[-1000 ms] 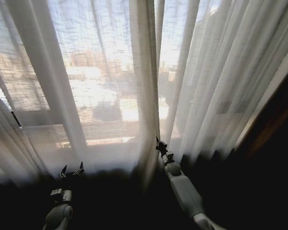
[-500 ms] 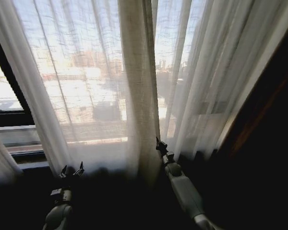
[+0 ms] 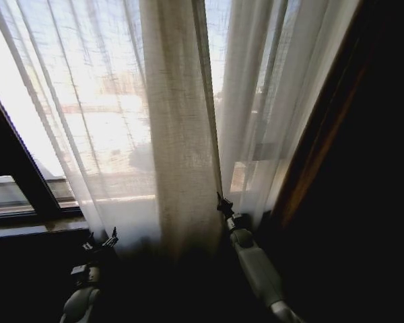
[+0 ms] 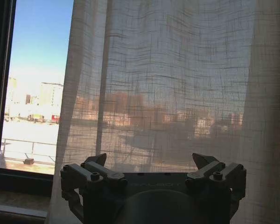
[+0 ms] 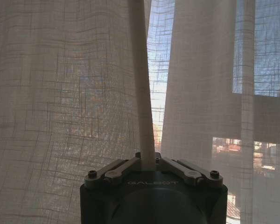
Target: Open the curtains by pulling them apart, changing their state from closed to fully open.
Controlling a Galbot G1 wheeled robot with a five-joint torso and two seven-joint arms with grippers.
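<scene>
At the window: curtains (image 3: 182, 134) hang straight ahead, sheer white panels in long pleats, cream where bunched at centre.
Left panel: its outer edge hangs clear of the dark window frame (image 3: 17, 165), bare glass and skyline showing past it in the left wrist view.
Right panel: folds crowd toward the dark wall (image 3: 363, 161) on the right side.
Centre seam: narrow slit of sky between the two panels, seen from the right wrist.
Right gripper (image 3: 220, 202): low at the seam, fingers pinched closed on the hem edge of the left panel; the right wrist view shows a thin fold of cloth (image 5: 144, 116) rising straight up out of the clamped tips.
Left gripper (image 4: 151, 165): low on the robot's left, jaws spread wide with nothing between them, just short of the fabric.
Step in hand, by my reading: drawing the gripped edge sideways to bunch the panel.
Progress, judged: partly open only; most of the glass is covered.
Doing it well: pull level along the rail line, not downward, so the hooks slide; keep the pinch firm on the doubled hem, since sheer weave slips; move slowly enough that the pleats stack without snagging.
Risk: dragging down could strain the rail.
</scene>
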